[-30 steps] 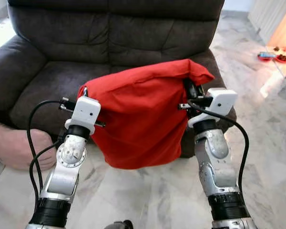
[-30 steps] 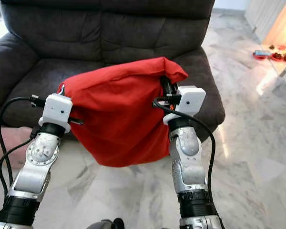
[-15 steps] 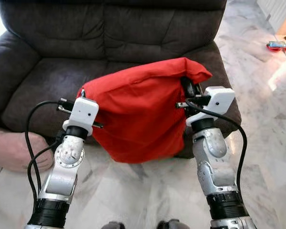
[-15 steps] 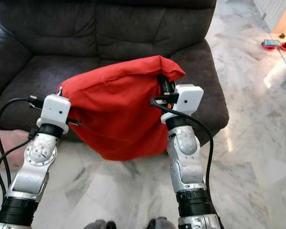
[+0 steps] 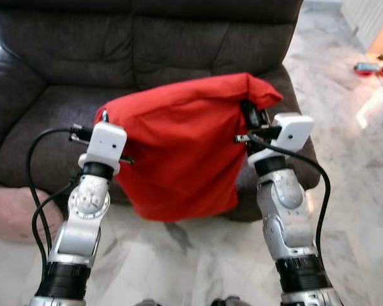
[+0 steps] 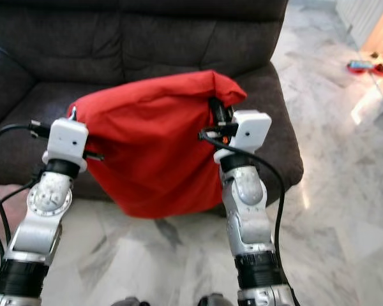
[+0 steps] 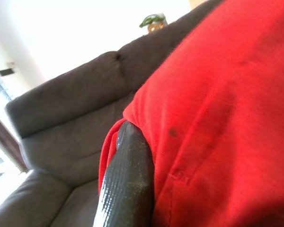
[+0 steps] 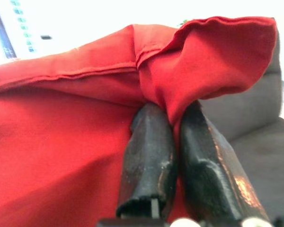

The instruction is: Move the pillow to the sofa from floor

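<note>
We record a plain bright red fabric pillow (image 5: 179, 153), unpatterned, with one small dark spot showing in the left wrist view. The plush two-seat sofa (image 5: 147, 57) is dark charcoal brown. The polished marble floor (image 5: 364, 191) is white with grey veining. Both arms are silver with white wrist housings and black cables; the right gripper's (image 8: 173, 142) fingers are glossy black.

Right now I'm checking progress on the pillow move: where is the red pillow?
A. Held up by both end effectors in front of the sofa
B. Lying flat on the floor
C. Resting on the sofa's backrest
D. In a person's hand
A: the pillow hangs between the left end effector and right end effector, its lower edge off the floor, before the sofa.
</note>
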`<state>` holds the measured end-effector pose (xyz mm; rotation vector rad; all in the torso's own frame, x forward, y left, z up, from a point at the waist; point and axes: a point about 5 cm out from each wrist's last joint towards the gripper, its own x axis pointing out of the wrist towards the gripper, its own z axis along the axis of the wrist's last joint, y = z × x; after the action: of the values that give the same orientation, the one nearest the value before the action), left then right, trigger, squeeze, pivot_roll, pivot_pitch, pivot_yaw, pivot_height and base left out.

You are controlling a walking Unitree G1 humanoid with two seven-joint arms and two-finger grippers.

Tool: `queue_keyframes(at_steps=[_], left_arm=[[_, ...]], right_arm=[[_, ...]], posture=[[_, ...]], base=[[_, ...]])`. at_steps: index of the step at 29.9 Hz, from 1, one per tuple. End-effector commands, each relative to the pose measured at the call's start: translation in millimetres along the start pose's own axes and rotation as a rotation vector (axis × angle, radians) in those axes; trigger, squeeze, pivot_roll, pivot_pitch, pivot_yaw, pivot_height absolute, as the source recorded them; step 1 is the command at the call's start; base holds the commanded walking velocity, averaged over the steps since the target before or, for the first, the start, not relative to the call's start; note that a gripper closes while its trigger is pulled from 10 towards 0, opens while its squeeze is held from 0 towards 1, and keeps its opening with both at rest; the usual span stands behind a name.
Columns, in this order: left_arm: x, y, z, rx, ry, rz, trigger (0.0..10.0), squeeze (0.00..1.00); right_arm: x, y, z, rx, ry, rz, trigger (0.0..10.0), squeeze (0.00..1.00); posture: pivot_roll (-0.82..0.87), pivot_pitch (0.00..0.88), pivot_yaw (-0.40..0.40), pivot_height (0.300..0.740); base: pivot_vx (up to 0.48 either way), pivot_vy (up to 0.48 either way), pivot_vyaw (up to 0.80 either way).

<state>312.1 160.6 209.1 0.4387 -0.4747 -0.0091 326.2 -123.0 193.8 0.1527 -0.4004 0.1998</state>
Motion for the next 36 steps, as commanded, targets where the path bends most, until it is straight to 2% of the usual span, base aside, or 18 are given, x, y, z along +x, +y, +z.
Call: queue_keyframes(at_steps=[1,16,22,36], left_arm=[[6.5,10.9,24,-0.007,-0.113,0.043,10.0,0.0],[7.7,11.2,27,-0.007,-0.117,0.042,10.0,0.0],[12.3,15.8,38,-0.004,-0.156,0.057,10.0,0.0],[16.4,20.7,48,-0.003,-0.185,0.074,10.0,0.0]], right_arm=[[8.4,6.5,23,0.003,-0.113,0.025,10.0,0.0],[8.7,8.4,26,0.005,-0.127,0.027,10.0,0.0],[14.6,12.5,45,0.01,-0.194,0.042,10.0,0.0],[16.7,15.0,53,0.02,-0.227,0.047,10.0,0.0]], posture=[[0.09,0.149,-0.02,0.74],[0.09,0.15,-0.017,0.74],[0.08,0.149,-0.017,0.74],[0.09,0.149,-0.019,0.74]], base=[[0.289,0.0,0.0],[0.288,0.0,0.0],[0.289,0.0,0.0],[0.289,0.0,0.0]])
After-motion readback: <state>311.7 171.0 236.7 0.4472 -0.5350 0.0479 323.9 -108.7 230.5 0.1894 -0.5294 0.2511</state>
